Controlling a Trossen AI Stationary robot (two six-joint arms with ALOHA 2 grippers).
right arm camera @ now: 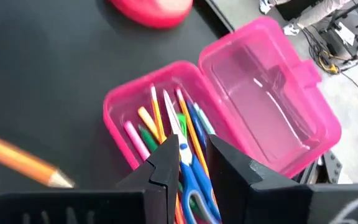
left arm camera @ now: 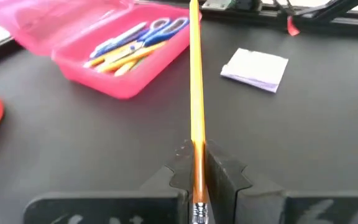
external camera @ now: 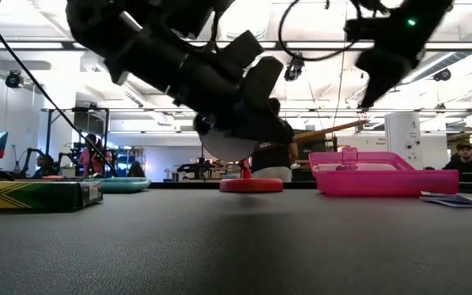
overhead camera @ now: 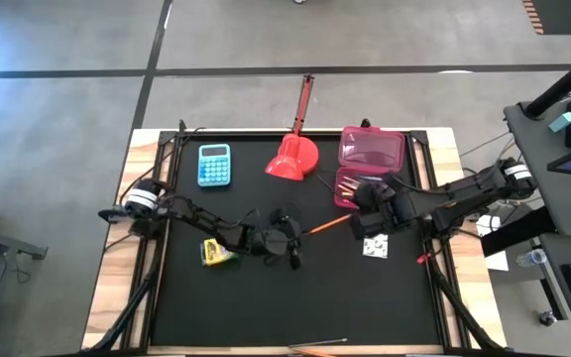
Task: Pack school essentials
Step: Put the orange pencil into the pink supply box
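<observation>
We see the left gripper [overhead camera: 295, 238] near the middle of the black table mat [overhead camera: 266, 307], its two dark fingers [left arm camera: 222, 177] clamped on a long orange pencil [overhead camera: 327, 225] that points from the gripper toward two o'clock, its tip just short of the right arm. In the left wrist view the same pencil [left arm camera: 196, 93] runs straight out from between the pads, with its metal ferrule at the near end.

The open pink plastic pencil case [overhead camera: 370, 164] sits at about one o'clock on the mat, its lid folded back toward twelve o'clock. Its tray holds several pens and pencils, orange, yellow, pink, green and blue, along with the blue-handled scissors [right arm camera: 188, 180].

The right gripper [right arm camera: 191, 158] hangs directly over the near end of that tray; its fingers stand a little apart, with the scissors showing in the gap, and we cannot tell whether they touch them.

The small yellow-green crayon box [overhead camera: 218, 254] lies at nine o'clock from the left gripper. We cannot read any writing on it.

A small white speckled square [overhead camera: 375, 247] lies at four o'clock from the pencil's tip. The light-blue calculator [overhead camera: 214, 165] rests at eleven o'clock, and the red desk lamp [overhead camera: 293, 154] at twelve o'clock, between calculator and case.
</observation>
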